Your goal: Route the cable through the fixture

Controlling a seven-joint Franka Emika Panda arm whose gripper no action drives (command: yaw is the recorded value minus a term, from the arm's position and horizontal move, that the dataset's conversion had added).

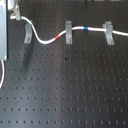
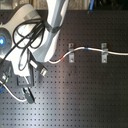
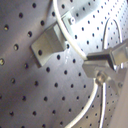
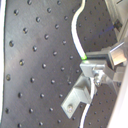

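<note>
cable (image 1: 87,29): white w/ red and blue bands, runs thru two of three clips on desk (image 1: 65,90)
tool (image 4: 94,70): clenched on cable

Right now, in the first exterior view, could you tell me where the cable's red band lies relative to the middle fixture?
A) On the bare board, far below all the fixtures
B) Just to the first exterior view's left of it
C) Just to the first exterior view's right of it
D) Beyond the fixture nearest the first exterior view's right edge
B: the red band sits on the cable just to the first exterior view's left of the middle fixture, while the blue band lies to the first exterior view's right.
</note>
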